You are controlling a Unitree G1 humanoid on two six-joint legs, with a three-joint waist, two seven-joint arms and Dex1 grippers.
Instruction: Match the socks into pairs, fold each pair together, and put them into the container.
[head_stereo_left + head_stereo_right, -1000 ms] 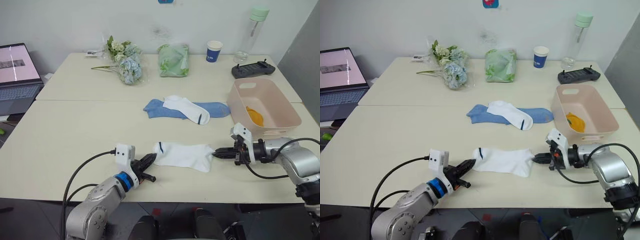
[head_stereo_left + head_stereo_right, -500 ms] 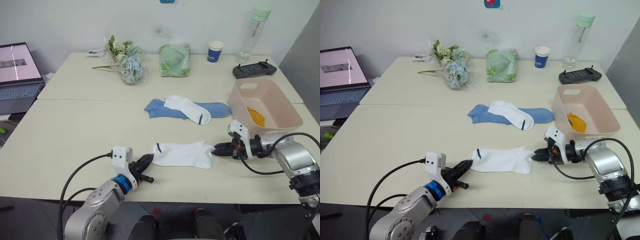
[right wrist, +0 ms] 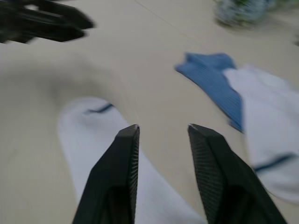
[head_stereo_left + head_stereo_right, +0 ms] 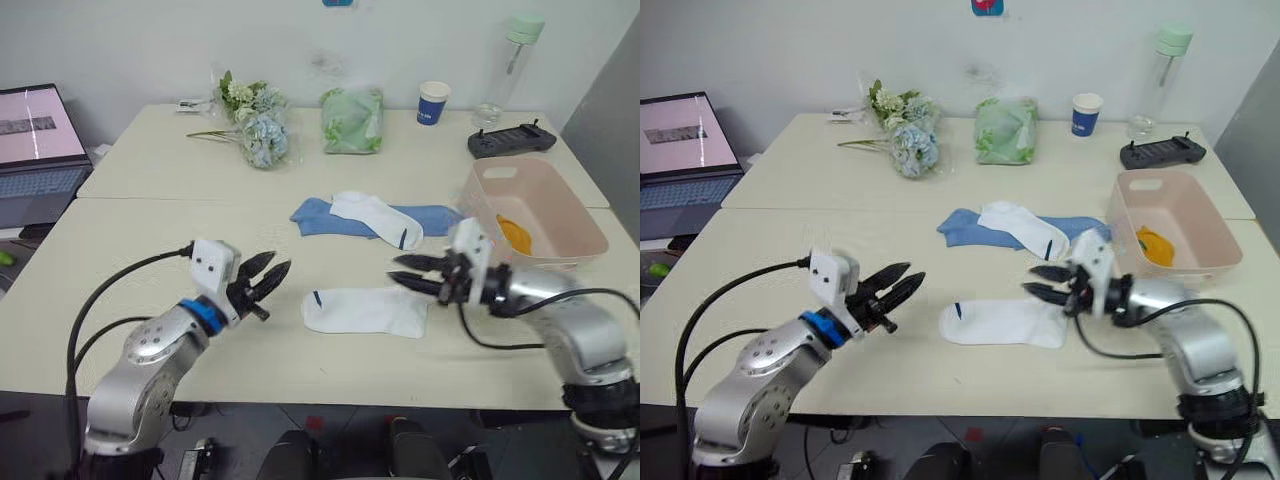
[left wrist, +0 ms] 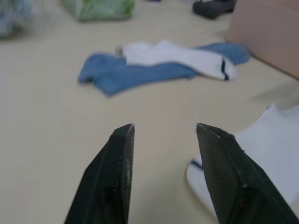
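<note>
Socks on table: two white (image 4: 365,311) (image 4: 376,216), two blue (image 4: 330,216)

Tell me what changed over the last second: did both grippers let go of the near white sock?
Yes. The left gripper has lifted off the near white sock and drawn back to its left, open. The right gripper has also released, risen and now hangs open above the sock's other end. The sock lies flat in much the same spot. The blue socks, the far white sock and the container stayed put.
</note>
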